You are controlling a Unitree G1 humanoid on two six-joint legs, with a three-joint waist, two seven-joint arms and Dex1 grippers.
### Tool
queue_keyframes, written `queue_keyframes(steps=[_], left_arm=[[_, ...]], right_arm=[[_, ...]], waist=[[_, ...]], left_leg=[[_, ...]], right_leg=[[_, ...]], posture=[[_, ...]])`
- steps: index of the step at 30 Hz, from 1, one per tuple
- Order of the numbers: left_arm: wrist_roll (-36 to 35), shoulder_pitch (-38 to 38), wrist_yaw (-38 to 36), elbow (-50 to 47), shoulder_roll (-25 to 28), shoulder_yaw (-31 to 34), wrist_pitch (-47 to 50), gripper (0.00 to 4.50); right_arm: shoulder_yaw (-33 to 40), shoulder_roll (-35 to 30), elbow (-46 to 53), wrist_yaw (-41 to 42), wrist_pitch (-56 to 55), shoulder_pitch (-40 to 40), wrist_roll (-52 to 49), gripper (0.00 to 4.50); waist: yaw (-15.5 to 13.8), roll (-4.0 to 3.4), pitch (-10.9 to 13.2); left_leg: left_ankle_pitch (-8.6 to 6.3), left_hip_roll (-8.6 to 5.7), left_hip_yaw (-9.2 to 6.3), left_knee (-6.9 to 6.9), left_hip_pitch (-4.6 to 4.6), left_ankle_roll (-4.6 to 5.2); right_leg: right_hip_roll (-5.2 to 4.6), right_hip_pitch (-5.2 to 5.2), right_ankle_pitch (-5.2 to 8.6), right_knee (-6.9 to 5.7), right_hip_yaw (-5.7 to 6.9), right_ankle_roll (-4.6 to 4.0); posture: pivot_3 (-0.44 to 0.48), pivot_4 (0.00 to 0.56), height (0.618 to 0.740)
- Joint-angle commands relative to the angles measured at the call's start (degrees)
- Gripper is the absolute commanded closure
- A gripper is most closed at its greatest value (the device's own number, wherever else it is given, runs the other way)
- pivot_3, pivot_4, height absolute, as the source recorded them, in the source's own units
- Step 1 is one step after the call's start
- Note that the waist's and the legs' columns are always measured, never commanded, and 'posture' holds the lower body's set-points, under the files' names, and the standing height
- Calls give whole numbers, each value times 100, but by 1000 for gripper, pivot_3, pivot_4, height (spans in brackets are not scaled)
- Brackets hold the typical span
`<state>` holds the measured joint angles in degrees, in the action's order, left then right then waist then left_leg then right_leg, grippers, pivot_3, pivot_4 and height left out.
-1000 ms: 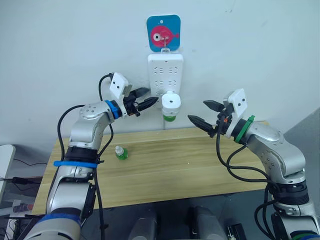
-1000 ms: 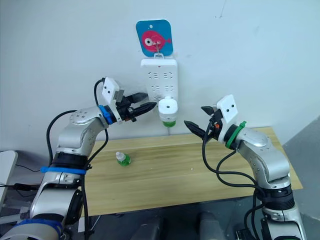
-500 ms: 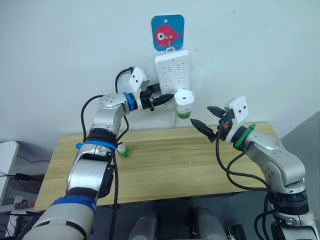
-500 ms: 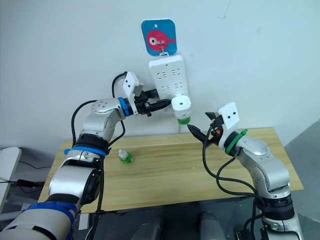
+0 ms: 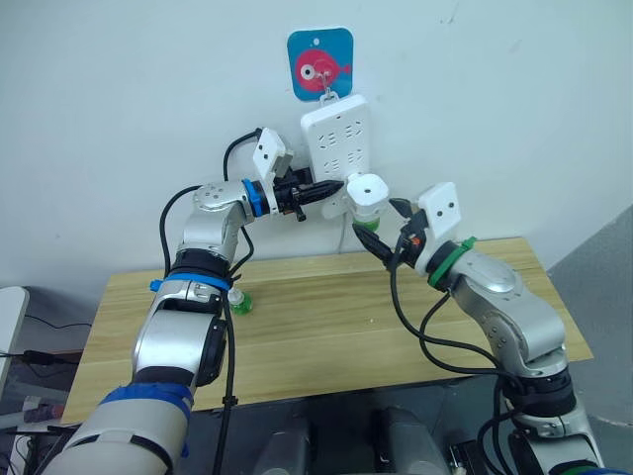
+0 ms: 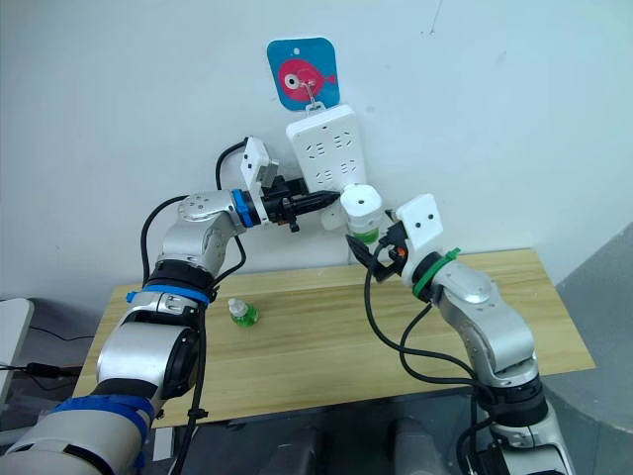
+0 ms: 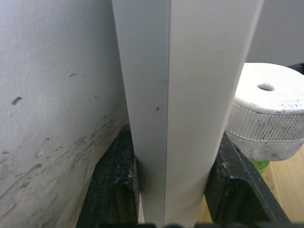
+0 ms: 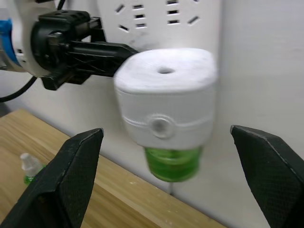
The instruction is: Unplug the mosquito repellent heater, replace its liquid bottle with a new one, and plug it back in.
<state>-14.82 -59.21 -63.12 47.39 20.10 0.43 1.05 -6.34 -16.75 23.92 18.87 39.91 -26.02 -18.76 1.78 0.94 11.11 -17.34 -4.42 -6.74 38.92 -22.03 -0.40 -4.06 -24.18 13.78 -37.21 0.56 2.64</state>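
I have brought my right gripper (image 8: 166, 175) in from close by to just in front of the mosquito repellent heater (image 8: 166, 97), fingers spread wide to either side of it and touching nothing, so I judge the pull-out grab is next. The new one (image 5: 238, 301) with its white cap stands untouched on the wooden table (image 5: 326, 327) under my left arm. Farther back, my left gripper (image 5: 321, 189) has moved in and now clamps the edge of the hanging power strip (image 5: 341, 139), elbow bent and forearm level, steadying it where the heater, its liquid bottle (image 8: 172, 164) screwed beneath, is plugged in.
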Motion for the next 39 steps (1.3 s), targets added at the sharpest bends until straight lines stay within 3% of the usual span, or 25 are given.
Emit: queue_keyframes(steps=[1, 7, 10, 13, 23, 28, 35, 38, 39], left_arm=[[89, -129, 114, -182, -17, 20, -33, 3178], [112, -99, 194, -219, -30, 51, -54, 3178], [116, -65, 269, -254, -2, 79, -59, 3178], [109, -65, 300, -262, 13, 99, -66, 3178], [237, -17, 645, -193, 134, 161, -186, 3178], [232, 145, 828, -332, 193, 199, -171, 3178], [106, 1103, 1389, -1766, 425, 420, 308, 901], [30, 1843, 1672, -2960, 627, 575, 736, 62], [30, 2045, 1813, -3298, 661, 616, 840, 21]], right_arm=[[-35, 153, -135, -170, -273, -356, 260, 0], [-108, 357, -788, -319, -574, -736, 674, 0], [-129, 393, -1020, -377, -668, -828, 861, 520], [-104, 374, -1031, -310, -698, -830, 907, 1518], [314, 1, 603, -129, -25, -101, 506, 1516], [348, 63, 836, -192, 104, 122, 432, 1516], [1048, 795, 174, -552, 102, -10, -50, 1516], [1573, 1170, -62, -790, 371, -142, -562, 1516], [1802, 1330, -124, -936, 508, -216, -790, 1516]], waist=[[0, 0, 0], [-4, 0, 0], [-5, 0, 0], [-4, 0, -1], [-21, 1, -1], [9, 1, -1], [73, -2, -2], [176, -4, -3], [173, -4, -3]], left_leg=[[0, 0, -1, 1, 0, 0], [0, -2, -1, 1, 0, -1], [1, -2, -1, 2, 1, -2], [3, -2, 0, 4, 1, -4], [3, -7, -13, 5, -5, -6], [15, 2, -3, 5, 17, -23], [20, 10, 7, 2, 22, -34], [20, 18, 27, -7, 22, -34], [20, 22, 36, -13, 21, -34]], right_leg=[[0, 0, 0, -1, 1, 0], [1, 1, 0, -1, 1, 0], [1, -1, 0, -6, 1, -1], [1, -2, -1, -11, 0, -1], [-3, -16, -1, -47, 5, 0], [0, -13, -1, -64, -5, -2], [-1, -26, -2, -82, -14, -5], [-6, -44, -3, -83, -23, -8], [-7, -58, -5, -93, -31, -12]], posture=[[-91, 200, 740], [-77, 195, 740], [-70, 190, 740], [-69, 188, 740], [-65, 185, 740], [-64, 183, 740], [-46, 182, 740], [-37, 183, 740], [-30, 184, 740]])
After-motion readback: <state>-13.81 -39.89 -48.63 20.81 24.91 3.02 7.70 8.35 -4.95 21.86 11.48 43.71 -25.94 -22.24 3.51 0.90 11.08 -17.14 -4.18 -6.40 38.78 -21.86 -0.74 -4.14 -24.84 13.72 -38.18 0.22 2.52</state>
